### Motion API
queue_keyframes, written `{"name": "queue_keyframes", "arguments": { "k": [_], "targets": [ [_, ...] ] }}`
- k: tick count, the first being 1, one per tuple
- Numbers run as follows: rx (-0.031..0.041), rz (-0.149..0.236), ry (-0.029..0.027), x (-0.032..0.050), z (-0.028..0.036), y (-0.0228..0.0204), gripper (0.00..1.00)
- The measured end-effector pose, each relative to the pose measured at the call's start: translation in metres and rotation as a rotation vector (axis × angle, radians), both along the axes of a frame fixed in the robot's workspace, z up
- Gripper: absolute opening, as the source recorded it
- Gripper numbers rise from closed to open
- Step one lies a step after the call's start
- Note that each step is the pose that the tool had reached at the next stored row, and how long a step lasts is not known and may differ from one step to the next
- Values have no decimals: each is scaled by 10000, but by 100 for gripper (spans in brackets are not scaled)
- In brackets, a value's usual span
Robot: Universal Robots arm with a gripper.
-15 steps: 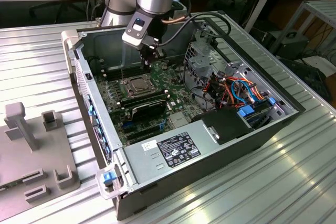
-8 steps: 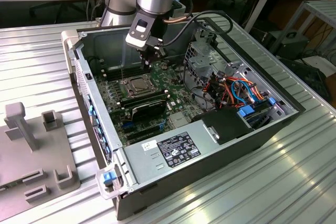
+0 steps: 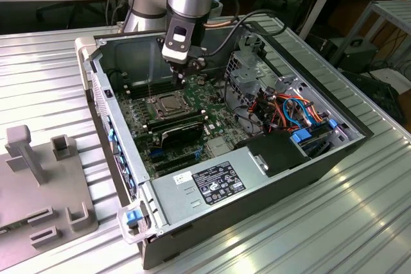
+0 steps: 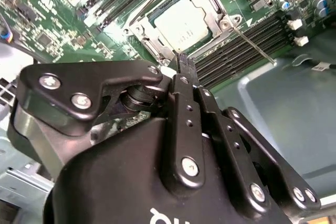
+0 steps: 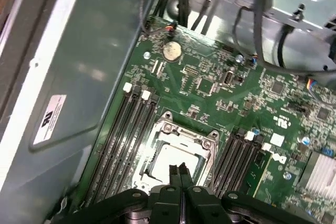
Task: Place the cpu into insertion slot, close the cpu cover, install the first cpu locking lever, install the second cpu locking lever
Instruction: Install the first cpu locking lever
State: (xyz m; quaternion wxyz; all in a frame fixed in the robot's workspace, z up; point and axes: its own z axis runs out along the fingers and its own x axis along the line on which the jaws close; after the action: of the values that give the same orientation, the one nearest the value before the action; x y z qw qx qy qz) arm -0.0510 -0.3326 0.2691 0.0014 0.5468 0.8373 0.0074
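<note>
The cpu (image 4: pixel 181 22) lies flat in the insertion slot (image 4: pixel 157 11) on the green board, its pale metal top showing through the window of the cpu cover (image 5: pixel 185 129). The cover lies down over it. One thin metal locking lever (image 4: pixel 253 44) stands raised off the board beside the socket, also seen as a fine upright rod (image 3: pixel 149 89) in the exterior view. My gripper (image 3: pixel 182 74) hangs just above the socket's far edge, shut with nothing between its fingertips (image 5: pixel 174 174), which sit pressed together over the cpu (image 5: pixel 176 158).
Long black memory slots (image 5: pixel 123 140) flank the socket on both sides. The case wall (image 5: pixel 68 77) rises close by. A drive cage (image 3: pixel 253 72) with coloured cables and a black panel (image 3: pixel 218 181) fill the exterior view's right. A grey fixture (image 3: pixel 45 184) sits outside the case.
</note>
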Motion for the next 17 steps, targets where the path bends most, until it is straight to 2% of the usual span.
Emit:
{"name": "queue_keyframes", "arguments": {
  "k": [7,11,17],
  "targets": [
    [63,1521,0,0,0,0,11],
    [103,1966,-2,0,0,0,11],
    [104,2000,-1,0,0,-1,11]
  ]
}}
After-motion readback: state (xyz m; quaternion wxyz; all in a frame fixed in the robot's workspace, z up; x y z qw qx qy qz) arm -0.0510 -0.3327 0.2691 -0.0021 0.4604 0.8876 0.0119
